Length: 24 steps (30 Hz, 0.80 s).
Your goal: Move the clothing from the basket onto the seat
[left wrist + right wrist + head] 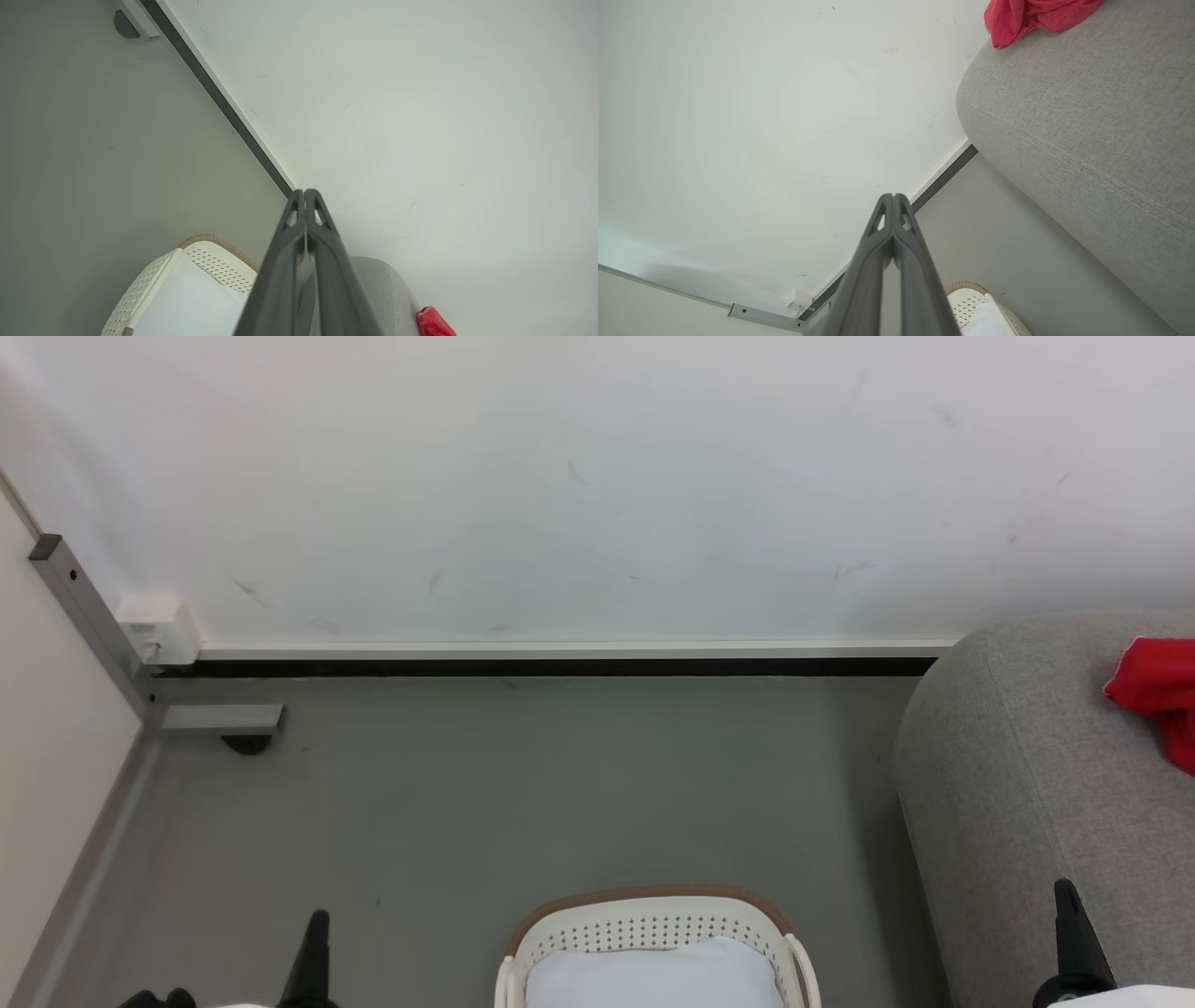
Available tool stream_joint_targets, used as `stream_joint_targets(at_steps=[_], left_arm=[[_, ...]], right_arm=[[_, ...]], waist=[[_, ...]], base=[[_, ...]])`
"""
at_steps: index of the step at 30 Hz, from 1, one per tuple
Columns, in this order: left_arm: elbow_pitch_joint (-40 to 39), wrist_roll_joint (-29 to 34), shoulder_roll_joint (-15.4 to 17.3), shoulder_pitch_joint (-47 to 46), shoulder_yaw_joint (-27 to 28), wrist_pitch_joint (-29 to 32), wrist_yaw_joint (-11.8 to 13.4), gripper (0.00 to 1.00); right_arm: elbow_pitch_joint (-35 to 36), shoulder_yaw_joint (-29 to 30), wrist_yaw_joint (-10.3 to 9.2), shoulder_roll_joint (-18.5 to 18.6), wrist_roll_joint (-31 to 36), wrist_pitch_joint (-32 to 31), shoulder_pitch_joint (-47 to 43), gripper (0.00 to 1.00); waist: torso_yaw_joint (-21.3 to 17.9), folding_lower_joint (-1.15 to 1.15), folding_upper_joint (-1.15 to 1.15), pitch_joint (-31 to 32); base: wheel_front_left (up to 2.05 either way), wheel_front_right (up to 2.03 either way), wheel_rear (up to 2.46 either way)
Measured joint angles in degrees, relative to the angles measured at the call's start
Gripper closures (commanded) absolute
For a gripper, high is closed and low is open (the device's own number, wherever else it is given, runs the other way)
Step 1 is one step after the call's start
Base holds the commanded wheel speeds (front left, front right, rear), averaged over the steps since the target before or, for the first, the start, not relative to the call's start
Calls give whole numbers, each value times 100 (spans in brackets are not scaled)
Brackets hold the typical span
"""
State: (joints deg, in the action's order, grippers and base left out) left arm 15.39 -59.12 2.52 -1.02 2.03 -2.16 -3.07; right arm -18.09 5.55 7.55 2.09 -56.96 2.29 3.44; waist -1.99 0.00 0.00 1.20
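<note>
1. The left claw (316, 933) and right claw (1067, 901) are both closed, holding nothing.
2. The clothing (1158, 695) lies on the seat (1018, 784), near its far edge.
3. The basket (653, 922) on the floor (513, 784) holds a pale pad (653, 975).

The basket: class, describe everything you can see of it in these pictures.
The basket is cream-white plastic, its curved wall pierced by rows of small holes, with a brown rim and a white side handle. It stands upright on the grey floor, left of the grey seat and apart from it. A smooth pale bluish-white pad lies inside. The head view's bottom edge cuts off its near part.
</note>
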Motion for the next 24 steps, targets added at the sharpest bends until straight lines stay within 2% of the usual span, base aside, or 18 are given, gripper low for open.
stream_joint_targets(at_steps=[24], left_arm=[[-57, -1367, 3, -208, 182, 360, -171, 100]], right_arm=[[166, 36, 0, 18, -1452, -366, 109, 100]], waist=[[69, 0, 0, -48]], base=[[0, 0, 0]])
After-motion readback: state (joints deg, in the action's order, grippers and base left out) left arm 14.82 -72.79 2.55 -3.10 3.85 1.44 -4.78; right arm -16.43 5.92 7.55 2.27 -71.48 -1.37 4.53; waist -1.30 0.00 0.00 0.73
